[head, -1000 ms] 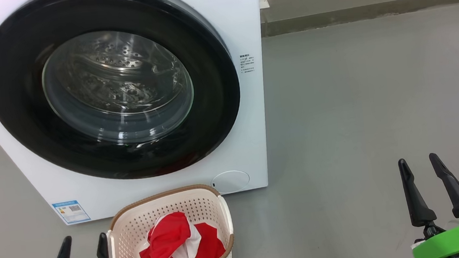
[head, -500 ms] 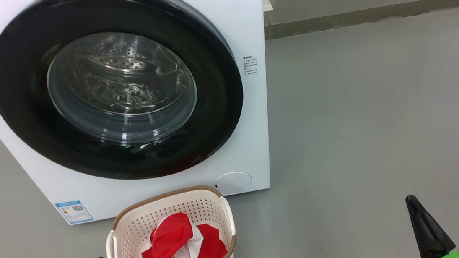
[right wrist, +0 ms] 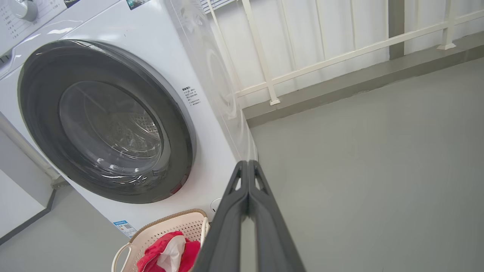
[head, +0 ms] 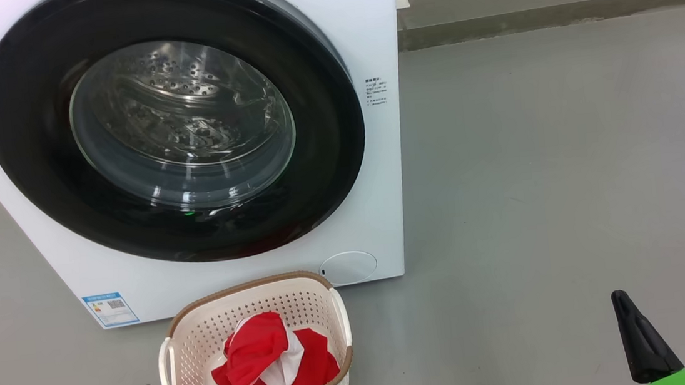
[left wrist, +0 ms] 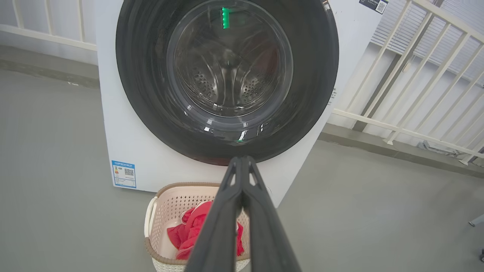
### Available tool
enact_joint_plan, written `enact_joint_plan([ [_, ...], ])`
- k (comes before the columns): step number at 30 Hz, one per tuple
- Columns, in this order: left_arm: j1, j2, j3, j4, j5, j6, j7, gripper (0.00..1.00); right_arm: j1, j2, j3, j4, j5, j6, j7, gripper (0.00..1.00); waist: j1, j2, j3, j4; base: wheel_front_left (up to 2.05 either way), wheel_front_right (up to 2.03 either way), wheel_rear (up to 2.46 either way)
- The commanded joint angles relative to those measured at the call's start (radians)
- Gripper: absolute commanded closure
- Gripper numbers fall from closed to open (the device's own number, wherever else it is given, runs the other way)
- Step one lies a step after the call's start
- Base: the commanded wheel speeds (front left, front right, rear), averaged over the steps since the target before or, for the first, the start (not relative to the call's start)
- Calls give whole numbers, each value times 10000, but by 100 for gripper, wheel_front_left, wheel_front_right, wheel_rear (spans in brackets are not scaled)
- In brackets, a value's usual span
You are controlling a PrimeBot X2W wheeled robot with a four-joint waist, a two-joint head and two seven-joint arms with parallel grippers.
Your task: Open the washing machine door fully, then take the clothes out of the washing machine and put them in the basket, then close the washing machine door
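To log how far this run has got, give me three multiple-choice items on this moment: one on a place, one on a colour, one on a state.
1. Where do the clothes lie?
A) inside the washer
B) in the basket
C) on the floor

2. What colour is the basket's rim?
A) brown
B) blue
C) black

3. How does the washing machine door stand?
A) wide open
B) half open
C) shut

Key:
1 B: the red fabric is heaped within the perforated cream walls.
2 A: a brown woven-look band runs round its top.
3 C: its black ring sits flush, with no gap showing in any view.
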Motion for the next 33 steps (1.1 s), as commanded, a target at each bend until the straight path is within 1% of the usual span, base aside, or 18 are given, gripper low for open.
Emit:
enact_joint_plan([
  [1, -442, 118, 128, -174, -419, -12, 78, 100, -539, -90, -56, -217, 481, -2, 83, 100, -2, 0, 22, 10, 0, 0, 0],
  [33, -998, -25, 265, 98, -3816, -29, 967, 100, -1051, -31, -171, -97, 3594, -5, 995, 100, -2, 0, 300, 133, 0, 0, 0],
])
